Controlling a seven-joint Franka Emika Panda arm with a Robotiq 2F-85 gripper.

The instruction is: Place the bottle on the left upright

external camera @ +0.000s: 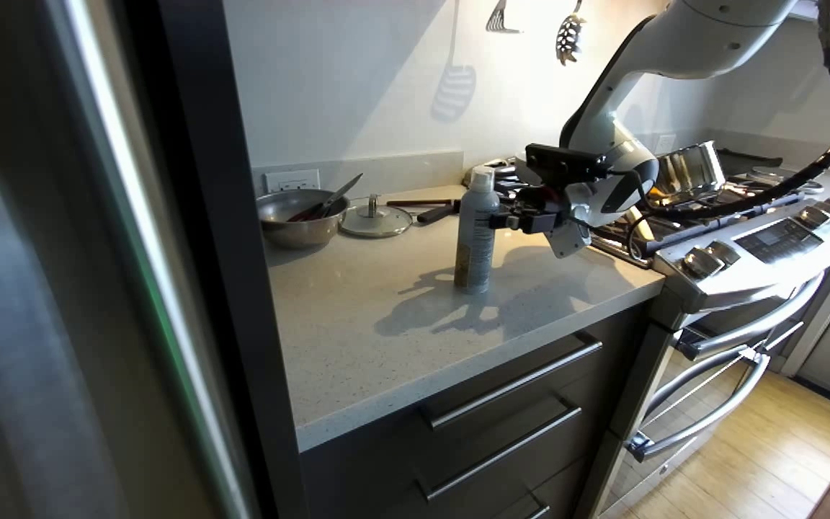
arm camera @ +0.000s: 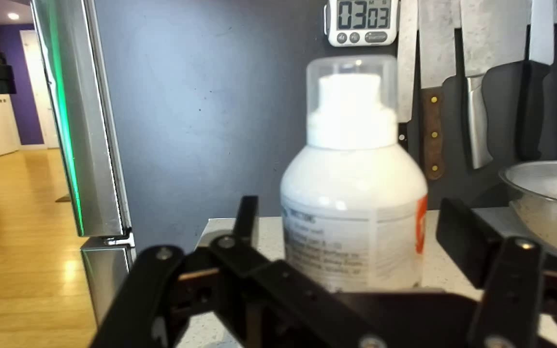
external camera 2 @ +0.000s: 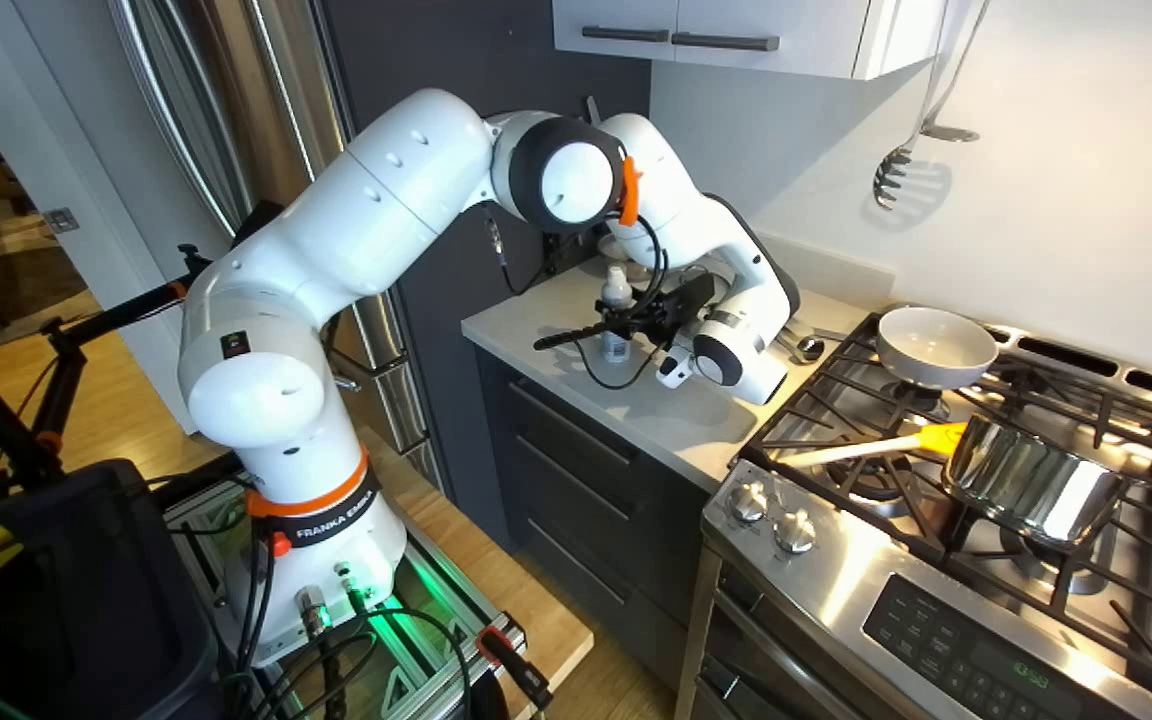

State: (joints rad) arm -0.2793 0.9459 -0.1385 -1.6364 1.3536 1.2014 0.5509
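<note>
The bottle stands upright on the light countertop. It looks grey in an exterior view, and it is partly covered by the arm's parts and cables in an exterior view. In the wrist view the bottle is white with printed text, an orange mark at its right edge and a clear cap over a white nozzle. My gripper is open, with one finger on each side of the bottle and a visible gap on both sides. The gripper body hides the bottle's lower part in the wrist view.
A metal bowl with utensils, a glass lid and a dark handle lie at the back of the counter. Knives hang on the dark panel behind. The stove holds a white bowl and a steel pot.
</note>
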